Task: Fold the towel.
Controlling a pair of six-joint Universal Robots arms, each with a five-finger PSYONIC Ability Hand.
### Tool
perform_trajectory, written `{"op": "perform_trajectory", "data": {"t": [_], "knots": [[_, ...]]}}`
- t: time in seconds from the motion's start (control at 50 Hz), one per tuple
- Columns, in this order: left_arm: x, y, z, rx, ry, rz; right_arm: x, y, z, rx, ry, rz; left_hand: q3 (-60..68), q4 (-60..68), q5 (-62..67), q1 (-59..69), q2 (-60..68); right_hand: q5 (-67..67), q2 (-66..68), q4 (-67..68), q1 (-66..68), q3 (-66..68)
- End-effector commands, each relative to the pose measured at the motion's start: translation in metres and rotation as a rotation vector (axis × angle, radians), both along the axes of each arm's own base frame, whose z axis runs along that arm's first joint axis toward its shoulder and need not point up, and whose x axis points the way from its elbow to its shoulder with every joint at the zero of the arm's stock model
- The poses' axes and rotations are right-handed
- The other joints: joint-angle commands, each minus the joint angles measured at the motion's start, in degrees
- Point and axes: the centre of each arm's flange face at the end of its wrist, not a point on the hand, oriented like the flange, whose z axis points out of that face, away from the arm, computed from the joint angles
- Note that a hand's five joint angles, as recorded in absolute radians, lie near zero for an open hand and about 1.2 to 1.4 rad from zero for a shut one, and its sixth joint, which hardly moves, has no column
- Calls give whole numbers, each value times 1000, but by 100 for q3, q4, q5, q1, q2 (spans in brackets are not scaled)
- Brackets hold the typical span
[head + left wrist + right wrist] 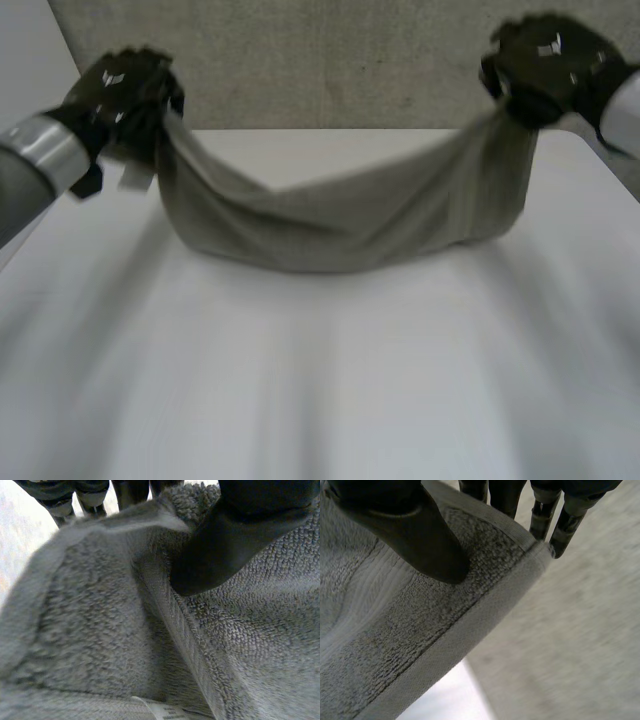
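Two towel (330,225) corners are pinched, left hand (120,95) upper left, right hand (545,70) upper right; lower them level.

Towel (340,225): uniform mid-grey, unpatterned, with a looped terry pile. In the right wrist view a paler ribbed band (367,600) of fine parallel lines crosses the pile, and a smooth plain-grey hem (470,635) borders it. Label (160,711): white with dark printed marks. Left hand (125,95) and right hand (545,70): black, with small pale glints. Left arm (40,150): grey, ringed by a lighter silvery stripe. Table (320,380): plain white. Wall (330,60): grey, finely speckled.
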Motion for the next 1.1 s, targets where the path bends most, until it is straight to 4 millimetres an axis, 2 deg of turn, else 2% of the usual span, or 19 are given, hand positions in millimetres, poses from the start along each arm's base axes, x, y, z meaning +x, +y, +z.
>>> {"op": "perform_trajectory", "data": {"t": [0.02,0.12,0.2,0.3,0.32,0.34,0.36,0.4,0.42,0.44,0.46,0.5,0.52,0.56,0.62,0.66,0.74,0.8,1.1], "knots": [[-28,-20,74,-325,135,-20,1,-9,129,-423,-222,-80,-240,-322,486,636,666,416,660,-444,548,-288],[-16,-1,120,-479,268,-53,-1,-3,122,-304,-289,6,-240,-322,486,636,666,416,660,-444,548,-288],[-12,3,112,-469,310,-80,-13,-4,96,-212,-249,4,-240,-322,486,636,666,416,660,-444,548,-288],[0,-7,71,-367,276,-67,-24,-2,33,-80,-154,-11,-240,-322,486,636,666,416,660,-444,548,-288],[3,-8,55,-319,263,-62,-24,-2,32,-80,-154,-11,-240,-322,486,636,666,416,660,-444,548,-288],[5,-9,36,-268,253,-55,-22,1,12,-33,-128,-10,-240,-322,486,636,666,416,660,-444,548,-288],[5,-9,36,-268,253,-55,-22,1,12,-33,-128,-10,-240,-322,486,636,666,416,660,-444,548,-288],[8,-8,-9,-152,218,-41,-22,10,-31,64,-58,-13,-240,-322,455,605,635,416,660,-444,548,-288],[8,-8,-9,-151,217,-41,-22,10,-31,64,-57,-13,-240,-322,454,604,635,416,660,-444,548,-288],[11,-6,-30,-107,186,-29,-24,15,-53,110,-19,-12,-240,-322,421,571,602,416,660,-444,548,-288],[11,-6,-30,-107,186,-29,-24,23,-75,157,17,6,-240,-322,421,571,601,416,660,-444,548,-288],[13,6,-73,-25,97,-27,-25,32,-94,201,47,30,-240,-322,321,470,501,416,660,-444,548,-288],[13,6,-73,-25,96,-27,-25,32,-94,201,48,30,-240,-322,320,470,500,416,660,-444,548,-288],[13,24,-112,50,1,-43,-27,51,-126,283,98,66,-240,-322,169,319,350,416,660,-444,548,-288],[13,33,-127,81,-46,-50,-28,68,-148,339,136,86,-240,-322,101,251,282,416,660,-444,548,-288],[12,53,-151,162,-128,-66,-29,75,-154,362,143,93,-240,-322,17,167,198,416,660,-444,548,-288],[12,68,-161,240,-186,-82,-29,85,-158,391,144,98,-240,-322,-168,-18,13,416,660,-444,548,-288],[15,80,-161,306,-228,-89,-35,95,-134,331,138,66,-240,-322,-218,-69,-38,416,660,-444,548,-288],[30,142,-86,312,-230,-113,-86,120,-65,392,20,-9,-240,-322,-101,49,80,416,660,-444,548,-288]]}}
